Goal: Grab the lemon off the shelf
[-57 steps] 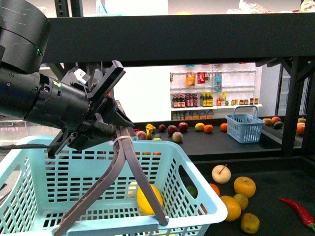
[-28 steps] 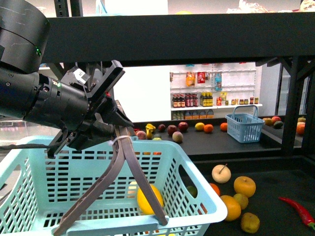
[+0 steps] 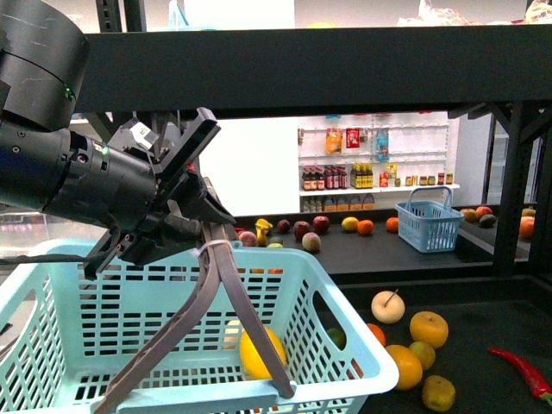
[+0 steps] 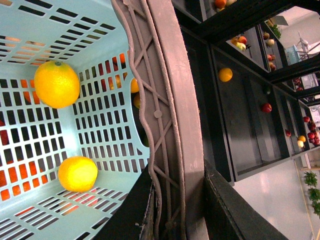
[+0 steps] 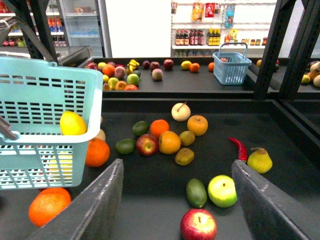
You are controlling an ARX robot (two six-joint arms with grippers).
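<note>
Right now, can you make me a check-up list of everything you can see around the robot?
Surface: the shelf board is dark and flat, with loose fruit on it.
Job's things: the lemon lies inside the light-blue basket, against its wall.
Clutter: orange also in the basket; red chili, pear, apples and more oranges on the board.
Grippers: left gripper is shut on the basket handle; right gripper is open and holds nothing.
Cables: a dark one at the left, across the top of the light-blue basket.
Surroundings: a small blue basket on the far board; white shelves of bottles behind.
</note>
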